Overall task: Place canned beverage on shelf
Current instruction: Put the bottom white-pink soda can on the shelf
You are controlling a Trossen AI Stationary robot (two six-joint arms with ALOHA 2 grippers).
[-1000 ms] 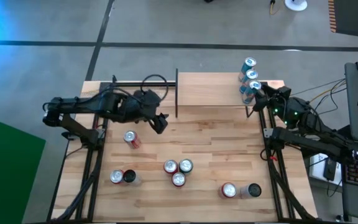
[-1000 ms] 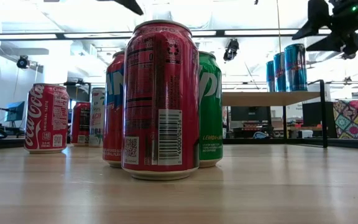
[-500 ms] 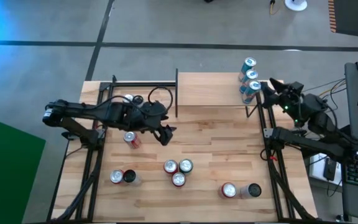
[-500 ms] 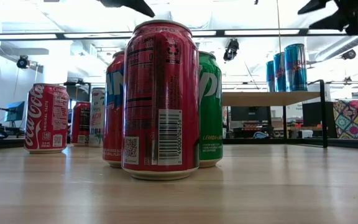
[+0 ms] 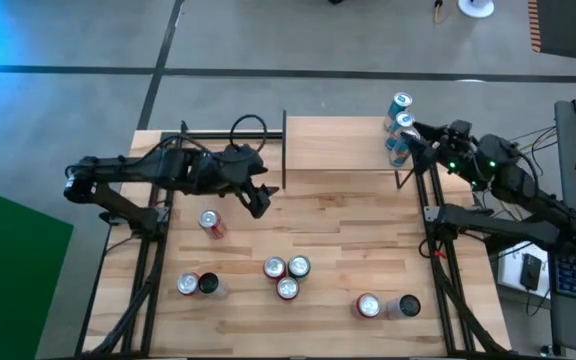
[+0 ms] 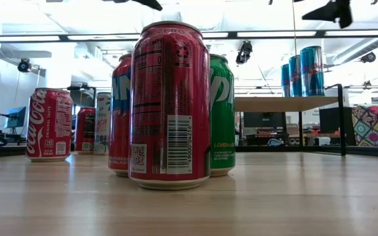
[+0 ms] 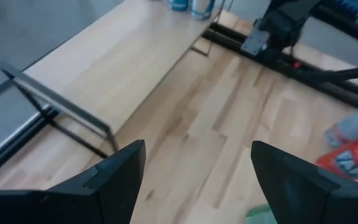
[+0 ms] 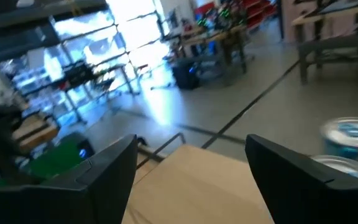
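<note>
High view: right hand point(image 5: 417, 134), fingers spread and empty, hovers just beside three blue cans point(image 5: 399, 127) on the shelf point(image 5: 333, 145).

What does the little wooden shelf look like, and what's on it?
The shelf is a flat board of pale wood planks held up on thin black metal legs. It stands at the far edge of the table, level and steady. Three blue cans stand upright in a row at its right end; the rest of the board is bare. The right gripper hovers beside those cans.
</note>
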